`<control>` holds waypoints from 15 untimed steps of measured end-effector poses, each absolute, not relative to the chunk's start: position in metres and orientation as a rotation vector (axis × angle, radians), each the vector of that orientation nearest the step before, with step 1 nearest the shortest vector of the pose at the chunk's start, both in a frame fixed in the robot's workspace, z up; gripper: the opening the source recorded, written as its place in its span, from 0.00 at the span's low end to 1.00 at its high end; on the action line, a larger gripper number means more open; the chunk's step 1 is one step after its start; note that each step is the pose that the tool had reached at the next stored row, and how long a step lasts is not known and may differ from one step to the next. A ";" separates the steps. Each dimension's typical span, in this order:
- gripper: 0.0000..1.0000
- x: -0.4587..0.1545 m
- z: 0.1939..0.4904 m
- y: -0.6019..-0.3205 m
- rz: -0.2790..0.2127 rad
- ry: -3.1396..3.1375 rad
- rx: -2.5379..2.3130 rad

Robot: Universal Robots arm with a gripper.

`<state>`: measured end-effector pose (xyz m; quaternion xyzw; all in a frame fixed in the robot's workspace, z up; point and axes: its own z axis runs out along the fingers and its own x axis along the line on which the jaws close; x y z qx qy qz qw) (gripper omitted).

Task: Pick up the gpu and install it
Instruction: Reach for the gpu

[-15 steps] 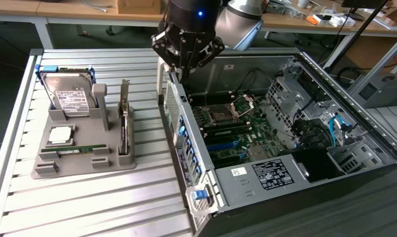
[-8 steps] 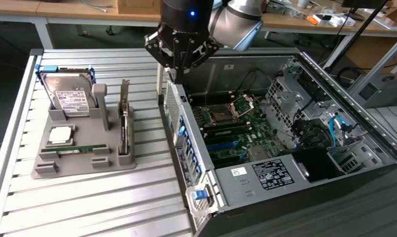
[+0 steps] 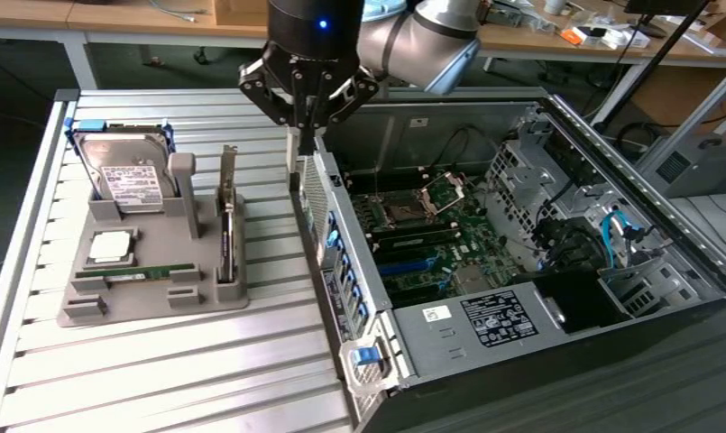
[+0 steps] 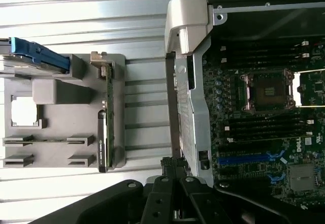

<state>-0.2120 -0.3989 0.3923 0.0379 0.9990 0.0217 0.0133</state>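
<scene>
Jaws are seen pressed together on nothing above the computer case (image 3: pixel 338 244) wall, while the gpu (image 3: pixel 228 216) is held on edge by the grey holder (image 3: pixel 158 302) to the exterior view's left, its long axis parallel to that wall.

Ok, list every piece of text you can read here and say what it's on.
"DELL": white lettering on the motherboard, turned sideways.
Hard drive label: printed text, too small to read.
Black label on the computer case: too small to read.
White sticker beside it: too small to read.
</scene>
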 end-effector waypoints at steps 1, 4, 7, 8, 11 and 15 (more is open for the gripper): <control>0.11 -0.214 0.392 -0.399 0.068 3.112 0.118; 0.11 -0.222 0.392 -0.399 0.068 3.112 0.118; 0.11 -0.229 0.392 -0.399 0.068 3.112 0.118; 0.11 -0.232 0.392 -0.399 0.068 3.112 0.118; 0.11 -0.238 0.391 -0.399 0.068 3.112 0.118; 0.11 -0.249 0.391 -0.399 0.068 3.112 0.118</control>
